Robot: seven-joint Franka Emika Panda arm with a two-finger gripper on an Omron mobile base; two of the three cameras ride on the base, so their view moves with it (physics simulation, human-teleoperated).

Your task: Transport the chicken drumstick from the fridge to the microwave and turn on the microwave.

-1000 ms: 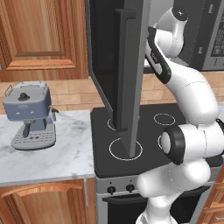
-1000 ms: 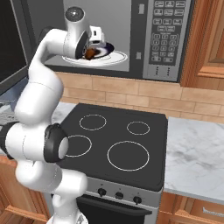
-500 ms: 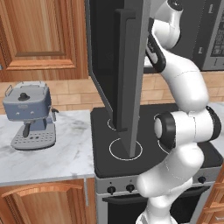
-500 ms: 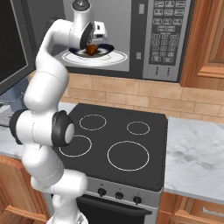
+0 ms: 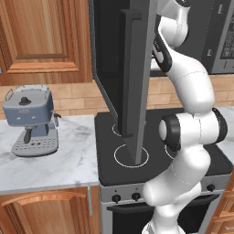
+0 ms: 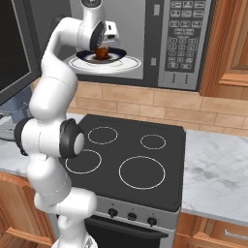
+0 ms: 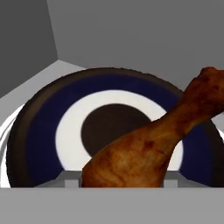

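Observation:
The microwave [image 6: 181,43] hangs above the stove with its dark glass door [image 5: 132,68] swung wide open. Inside, a dark blue and white plate [image 6: 114,55] rests on the glass turntable [image 6: 131,65]. My gripper [image 6: 101,48] reaches into the cavity from the left and is shut on the chicken drumstick [image 6: 101,52], a glossy brown piece held just above the plate. In the hand view the drumstick [image 7: 148,148] hangs close before the camera over the plate [image 7: 43,131], bone end up to the right. The fridge is out of view.
A black stovetop [image 6: 131,155] with four rings lies below the microwave, with oven knobs along its front. A blue-grey coffee machine [image 5: 31,119] stands on the marble counter [image 5: 68,164] to the left. More marble counter [image 6: 218,164] lies to the right. Wooden cupboards flank the microwave.
The arm has straightened upward and its upper links have swung closer to the microwave opening. The hand with the drumstick has risen slightly over the plate.

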